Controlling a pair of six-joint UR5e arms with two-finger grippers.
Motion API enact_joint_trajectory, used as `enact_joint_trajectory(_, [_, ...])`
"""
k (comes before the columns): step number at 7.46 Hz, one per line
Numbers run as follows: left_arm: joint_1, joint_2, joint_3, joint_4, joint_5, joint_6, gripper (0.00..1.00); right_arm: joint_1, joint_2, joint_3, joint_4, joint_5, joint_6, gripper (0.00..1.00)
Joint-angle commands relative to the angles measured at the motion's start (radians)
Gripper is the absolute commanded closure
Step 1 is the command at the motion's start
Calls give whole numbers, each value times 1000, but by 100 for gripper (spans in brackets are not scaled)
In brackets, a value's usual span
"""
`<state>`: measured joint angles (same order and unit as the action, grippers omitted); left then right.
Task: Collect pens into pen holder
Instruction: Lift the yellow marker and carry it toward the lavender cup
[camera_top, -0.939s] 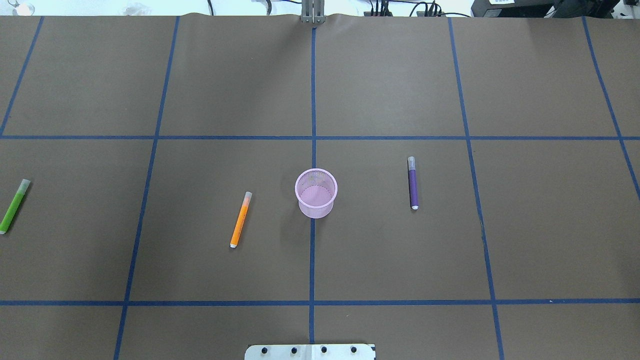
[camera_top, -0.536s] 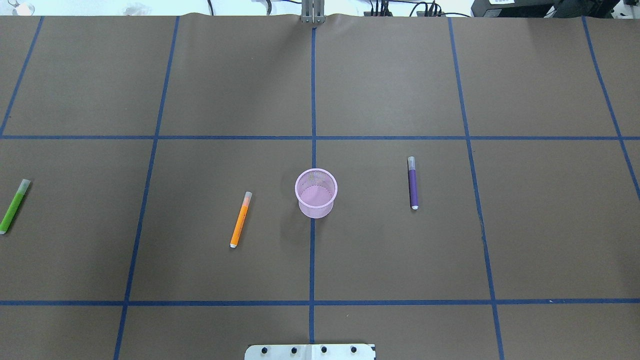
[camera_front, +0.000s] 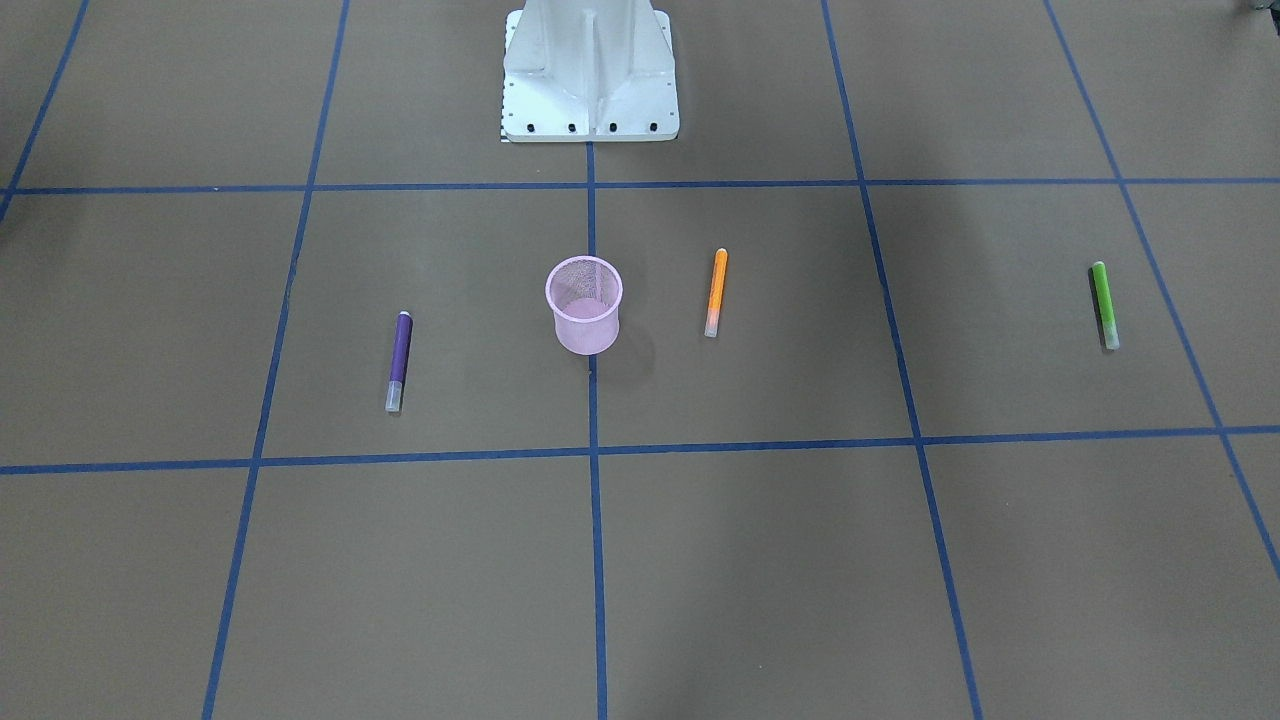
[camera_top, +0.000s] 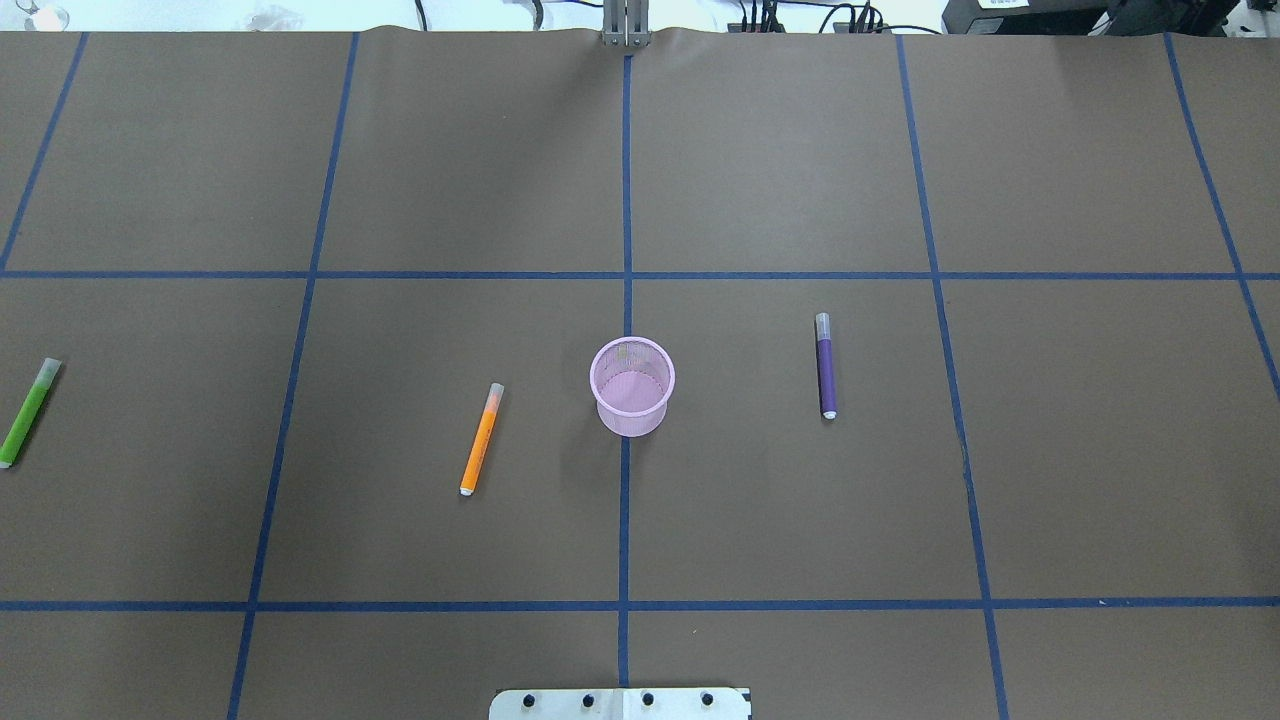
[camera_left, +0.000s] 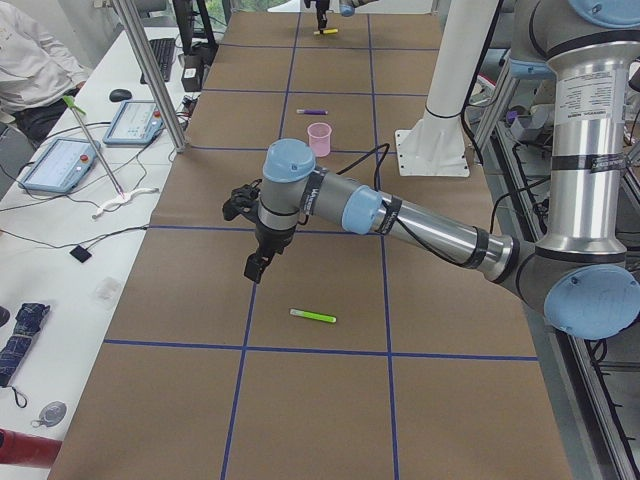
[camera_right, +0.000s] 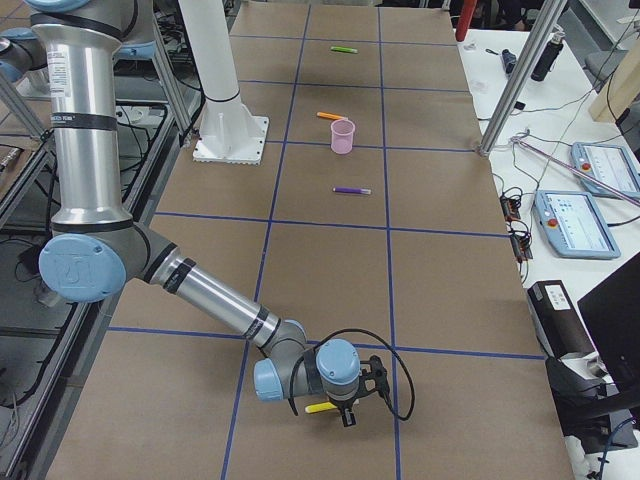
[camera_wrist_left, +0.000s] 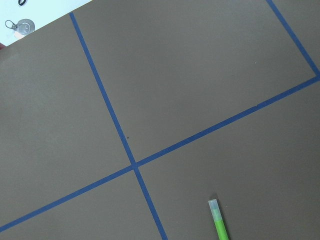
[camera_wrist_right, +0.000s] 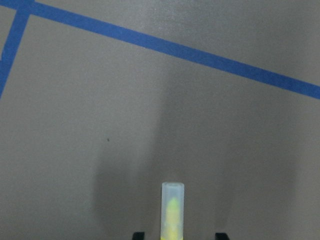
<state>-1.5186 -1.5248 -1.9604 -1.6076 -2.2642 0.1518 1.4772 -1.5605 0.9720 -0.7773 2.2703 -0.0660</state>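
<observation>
Yellow pen (camera_wrist_right: 172, 210) between R jaws, spread wide (not touching); L jaws: wide open, empty.

Pen holder (camera_front: 587, 325) separates purple pen (camera_front: 399, 361) from orange pen (camera_front: 716, 292)

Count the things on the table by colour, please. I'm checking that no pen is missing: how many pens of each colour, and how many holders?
Purple pen: 1
Orange pen: 1
Green pen: 1
Yellow pen: 1
Pink pen holder: 1
Total: 5
</observation>
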Motion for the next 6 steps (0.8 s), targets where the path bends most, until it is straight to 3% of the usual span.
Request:
enact_joint_trajectory(1, [0, 0, 2, 0, 0, 0, 0, -9, 5, -1, 1, -5, 0, 52])
enact_joint_trajectory(2, [0, 0, 2, 0, 0, 0, 0, -12, 7, -1, 1, -5, 0, 53])
enact_joint_trajectory(4, [0, 0, 2, 0, 0, 0, 0, -15, 10, -1, 1, -5, 0, 62])
enact_joint_trajectory(6, [0, 0, 2, 0, 0, 0, 0, -20, 10, -1, 1, -17, 0, 62])
